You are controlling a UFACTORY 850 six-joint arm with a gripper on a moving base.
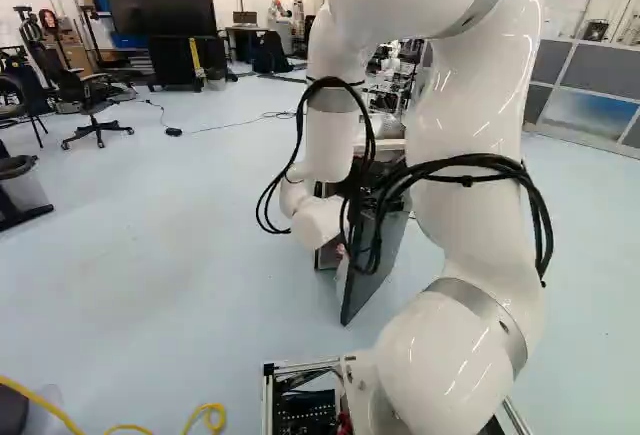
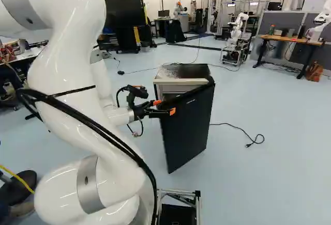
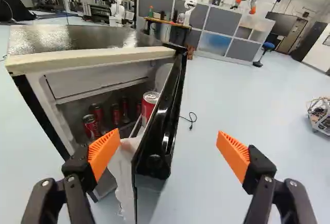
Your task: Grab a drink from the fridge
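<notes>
In the right base view my gripper (image 2: pixel 164 107) is beside the top of the small black fridge's door (image 2: pixel 187 124). The wrist view shows the gripper (image 3: pixel 167 154) open, one finger on the side of the fridge's opening and the other beyond the door's outer face; the door's edge (image 3: pixel 157 152) lies between them, ungripped. The fridge (image 3: pixel 93 56) stands partly open. A red can (image 3: pixel 149 104) sits in the door's shelf. Deeper inside are another red can (image 3: pixel 91 126) and several dark, red-labelled drinks (image 3: pixel 116 115). The fridge's lower inside is hidden.
A black cable (image 2: pixel 243 132) lies on the floor beside the fridge. Farther back are a wooden-topped table (image 2: pixel 289 39), another robot (image 2: pixel 238 33) and grey partitions (image 3: pixel 221 20). An office chair (image 1: pixel 95 105) and a large screen (image 1: pixel 160 2) stand at the left of the left base view.
</notes>
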